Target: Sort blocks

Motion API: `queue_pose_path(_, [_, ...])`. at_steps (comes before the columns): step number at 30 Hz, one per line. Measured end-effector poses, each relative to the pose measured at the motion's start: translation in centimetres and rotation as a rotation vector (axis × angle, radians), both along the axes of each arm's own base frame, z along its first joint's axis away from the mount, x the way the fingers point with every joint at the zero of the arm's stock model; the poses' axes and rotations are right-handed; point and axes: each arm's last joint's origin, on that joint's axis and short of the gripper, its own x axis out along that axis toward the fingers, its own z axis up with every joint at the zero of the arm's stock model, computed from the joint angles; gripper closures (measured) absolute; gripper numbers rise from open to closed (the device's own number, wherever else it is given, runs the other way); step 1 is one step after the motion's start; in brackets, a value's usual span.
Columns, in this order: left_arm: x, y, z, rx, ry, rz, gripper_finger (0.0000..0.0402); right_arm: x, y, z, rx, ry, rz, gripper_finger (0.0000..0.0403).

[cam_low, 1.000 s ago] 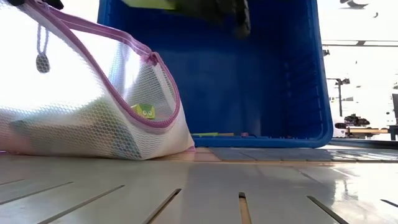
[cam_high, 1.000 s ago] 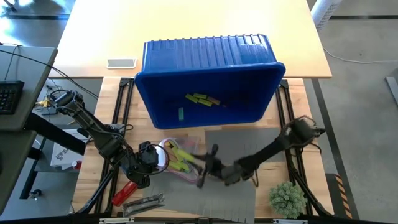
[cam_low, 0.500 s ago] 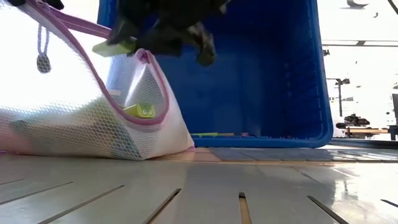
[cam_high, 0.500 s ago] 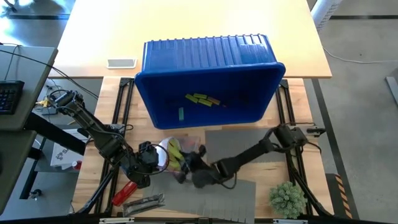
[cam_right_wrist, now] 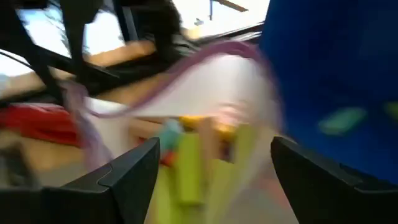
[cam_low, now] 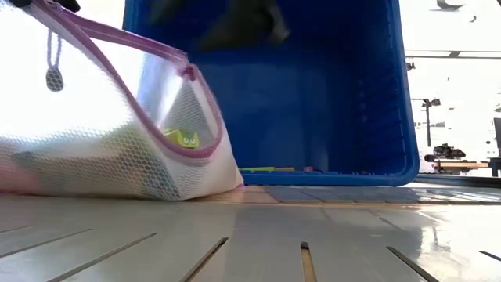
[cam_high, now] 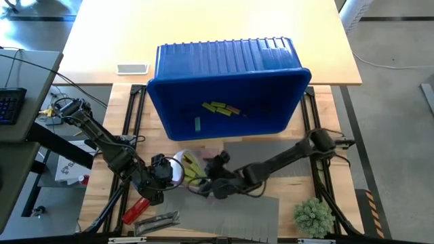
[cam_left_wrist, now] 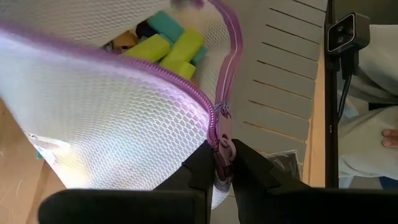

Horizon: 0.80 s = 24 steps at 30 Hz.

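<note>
A white mesh bag point(cam_high: 184, 165) with a pink zipper rim lies on the table in front of the blue bin point(cam_high: 227, 85), its mouth held up. Lime and teal blocks point(cam_left_wrist: 168, 48) lie inside it. More lime blocks point(cam_high: 220, 108) and a teal one point(cam_high: 198, 123) lie on the bin's floor. My left gripper point(cam_high: 165, 173) is shut on the bag's rim. My right gripper point(cam_right_wrist: 214, 168) stands open at the bag's mouth point(cam_high: 202, 181), blurred, with nothing held between its fingers. My left gripper pinches the bag's pink zipper rim at its end point(cam_left_wrist: 222, 149) between its two fingers. The fingers slant down onto it. The rim point(cam_low: 117, 39) stands raised and taut, while the bag's bottom point(cam_low: 117, 184) rests on the table.
A red cylindrical tool point(cam_high: 134, 209) and a silvery packet point(cam_high: 157, 220) lie near the front left. Grey mats point(cam_high: 254, 207) cover the table's front. A green tufted object point(cam_high: 313, 215) stands at the front right. A person's hand point(cam_left_wrist: 390, 138) shows beyond the table.
My right gripper has carried a lime block toward the table's left to the bag's mouth, then risen and tipped up. The block no longer shows in it. The bag and my left gripper have kept still.
</note>
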Motion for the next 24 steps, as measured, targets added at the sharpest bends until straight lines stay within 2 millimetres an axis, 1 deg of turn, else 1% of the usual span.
queue_pose_path(3, [0.0,0.0,0.0,0.001,0.001,0.0,0.0378,-2.2,-0.5,2.3,-0.089,0.083,-0.055,0.011])
queue_pose_path(6, [0.0,0.0,0.0,0.001,0.001,0.0,0.0378,-4.1,-2.1,4.0,-0.161,0.185,-0.114,0.0109])
queue_pose_path(8, [0.0,0.0,0.0,0.001,0.001,0.0,0.0378,-4.7,-3.9,4.5,-0.18,0.261,-0.148,0.0108])
queue_pose_path(10, [0.0,0.0,0.0,0.001,0.001,0.0,0.0378,-5.0,-5.7,4.5,-0.189,0.344,-0.164,0.0108])
queue_pose_path(13, [0.0,0.0,0.0,0.001,0.001,0.0,0.0378,-4.7,-8.6,4.1,-0.205,0.465,-0.146,0.0108])
queue_pose_path(16, [0.0,0.0,0.0,0.001,0.0,0.0,0.0378,-3.7,-12.4,2.6,-0.164,0.517,-0.059,0.0108])
queue_pose_path(18, [0.0,0.0,0.0,0.001,0.001,0.0,0.0378,-3.3,-15.6,0.9,-0.101,0.516,0.01,0.0108])
queue_pose_path(20, [0.0,0.0,0.0,0.0,0.0,0.0,0.0378,-3.2,-19.0,-0.8,-0.033,0.473,0.072,0.0108])
queue_pose_path(22, [0.0,0.0,0.0,0.002,0.001,0.0,0.0378,-3.6,-22.2,-2.4,-0.007,0.419,0.093,0.0108])
queue_pose_path(24, [0.0,0.0,0.0,0.001,0.0,0.0,0.0378,-4.6,-24.9,-4.1,-0.021,0.394,0.052,0.0107])
